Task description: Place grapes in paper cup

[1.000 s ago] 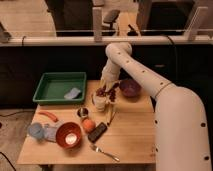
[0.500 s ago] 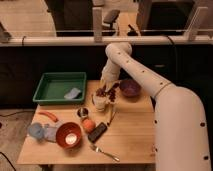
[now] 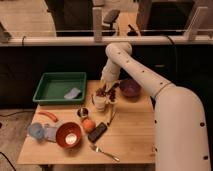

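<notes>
At the middle of the light wooden desk (image 3: 135,142), the white arm's end effector (image 3: 107,90) hangs just above the small white tapered paper cup (image 3: 100,104). Its fingers are pressed together, pinching the small bunch of dark reddish-purple grapes (image 3: 111,93). The bunch sits at the mouth of the cup, and I cannot tell whether any berries are already inside.

Just right of the bunch stands a round purple bowl (image 3: 130,89). To the left, a rectangular green plastic tray (image 3: 50,86) holds a pale blue item (image 3: 73,93) in its near right corner. A small shiny metal cup (image 3: 82,112) stands just in front of the paper cup and to its left, with a round orange fruit (image 3: 88,124) near it. A flat black block (image 3: 97,132) lies beside the fruit, and a silver fork (image 3: 104,152) lies near the front edge. A round orange-red bowl (image 3: 68,135) and a light blue cup (image 3: 35,131) stand at the front left, behind them a long orange-red piece (image 3: 48,116).
</notes>
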`<action>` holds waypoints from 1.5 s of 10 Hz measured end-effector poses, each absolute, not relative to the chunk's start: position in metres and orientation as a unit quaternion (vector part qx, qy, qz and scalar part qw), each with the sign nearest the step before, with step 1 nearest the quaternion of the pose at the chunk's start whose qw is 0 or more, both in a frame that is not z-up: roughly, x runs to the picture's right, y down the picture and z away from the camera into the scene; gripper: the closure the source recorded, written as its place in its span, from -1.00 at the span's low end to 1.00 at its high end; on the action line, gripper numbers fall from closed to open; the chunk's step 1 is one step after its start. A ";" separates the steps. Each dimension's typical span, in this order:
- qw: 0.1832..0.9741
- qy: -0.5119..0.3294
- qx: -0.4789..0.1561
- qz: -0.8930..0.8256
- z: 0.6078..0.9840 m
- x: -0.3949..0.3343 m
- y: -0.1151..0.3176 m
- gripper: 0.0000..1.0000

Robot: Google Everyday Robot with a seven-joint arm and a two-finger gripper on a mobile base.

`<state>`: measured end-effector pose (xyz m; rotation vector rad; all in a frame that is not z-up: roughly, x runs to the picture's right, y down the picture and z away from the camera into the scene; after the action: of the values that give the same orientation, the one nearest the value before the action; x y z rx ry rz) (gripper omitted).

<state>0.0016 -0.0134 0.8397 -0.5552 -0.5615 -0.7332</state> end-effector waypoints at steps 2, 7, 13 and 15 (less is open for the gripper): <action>0.857 -0.268 -0.264 -0.351 0.840 0.001 -0.013 0.91; 0.855 -0.271 -0.262 -0.357 0.840 0.001 -0.013 0.88; 0.850 -0.275 -0.260 -0.365 0.841 0.001 -0.013 0.81; 0.849 -0.276 -0.261 -0.367 0.840 0.002 -0.013 0.81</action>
<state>0.0015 -0.0126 0.8401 -0.5503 -0.5814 -0.7728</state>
